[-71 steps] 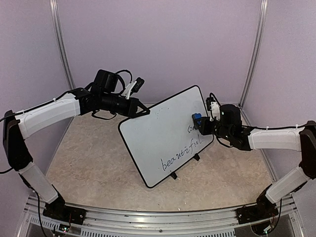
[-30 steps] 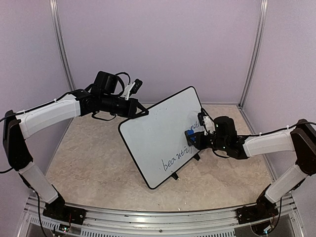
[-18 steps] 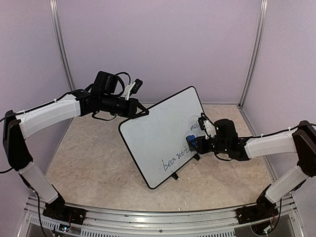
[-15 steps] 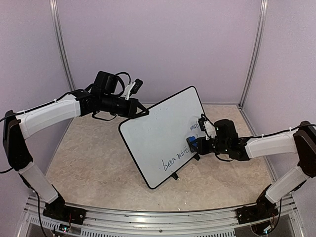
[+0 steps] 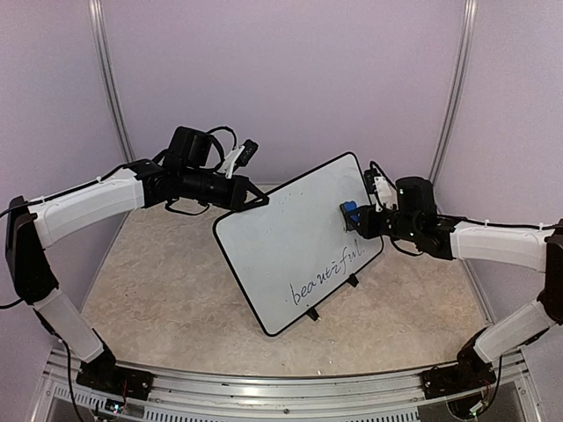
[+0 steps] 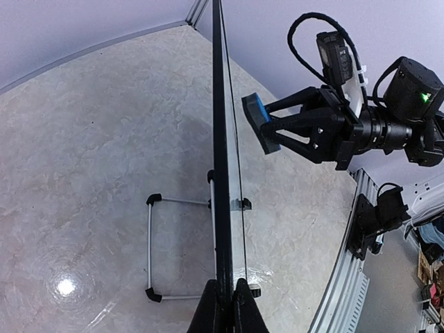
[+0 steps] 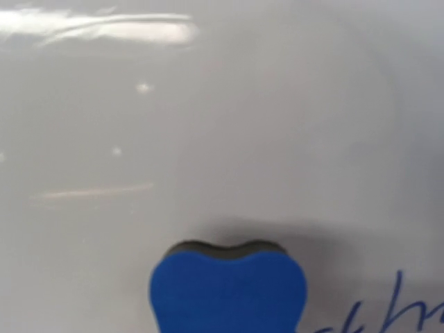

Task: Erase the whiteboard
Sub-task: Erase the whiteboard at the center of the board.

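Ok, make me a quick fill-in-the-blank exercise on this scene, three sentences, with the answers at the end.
1. The right gripper holds an eraser whose colour is ____.
2. The left gripper is shut on the black rim of the ____.
3. The handwriting in view reads ____.

Missing words: blue; whiteboard; beautiful
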Motion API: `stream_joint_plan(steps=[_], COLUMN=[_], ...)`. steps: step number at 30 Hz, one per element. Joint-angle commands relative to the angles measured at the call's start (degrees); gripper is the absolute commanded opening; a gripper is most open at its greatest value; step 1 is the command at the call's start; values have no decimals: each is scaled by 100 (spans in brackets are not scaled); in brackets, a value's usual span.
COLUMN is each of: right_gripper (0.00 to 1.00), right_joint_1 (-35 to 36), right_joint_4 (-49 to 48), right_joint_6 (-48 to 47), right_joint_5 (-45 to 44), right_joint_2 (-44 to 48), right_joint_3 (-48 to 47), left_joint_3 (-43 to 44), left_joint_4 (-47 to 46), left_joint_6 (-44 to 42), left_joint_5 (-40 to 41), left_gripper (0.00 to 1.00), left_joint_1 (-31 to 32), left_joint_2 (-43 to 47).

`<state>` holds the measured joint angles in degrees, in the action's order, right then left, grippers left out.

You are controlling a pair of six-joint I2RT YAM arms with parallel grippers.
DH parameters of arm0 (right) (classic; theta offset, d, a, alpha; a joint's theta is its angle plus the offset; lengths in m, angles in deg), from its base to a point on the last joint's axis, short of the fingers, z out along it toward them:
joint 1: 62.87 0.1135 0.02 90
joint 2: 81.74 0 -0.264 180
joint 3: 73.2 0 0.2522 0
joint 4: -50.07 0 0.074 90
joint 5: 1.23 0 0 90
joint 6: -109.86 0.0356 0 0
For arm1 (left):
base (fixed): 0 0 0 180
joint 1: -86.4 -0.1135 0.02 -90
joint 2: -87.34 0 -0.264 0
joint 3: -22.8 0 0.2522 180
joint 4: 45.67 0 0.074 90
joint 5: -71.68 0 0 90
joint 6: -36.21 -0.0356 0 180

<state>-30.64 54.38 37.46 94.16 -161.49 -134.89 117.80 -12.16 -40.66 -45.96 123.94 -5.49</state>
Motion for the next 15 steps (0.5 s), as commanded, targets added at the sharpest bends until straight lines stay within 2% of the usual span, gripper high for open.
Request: stream_joint_plan(steps=[1, 6, 15], right_gripper=[30, 29, 29], right_joint_1=[-94, -96, -101], right_joint_4=[-27, -308, -235], right_joint_6=[-54, 191, 324], right_joint_5=[284, 566, 238], right_joint_2=[-435, -717, -206], right_joint_3=[12, 420, 1278], left_joint_3=[-51, -50, -46], left_joint_4=[-260, -252, -264], left_joint_6=[-308, -311, -297], left_joint_5=[-163, -146, -179], left_gripper=[0, 0, 0], left_joint_1=[140, 140, 148], left_joint_2=[29, 11, 12])
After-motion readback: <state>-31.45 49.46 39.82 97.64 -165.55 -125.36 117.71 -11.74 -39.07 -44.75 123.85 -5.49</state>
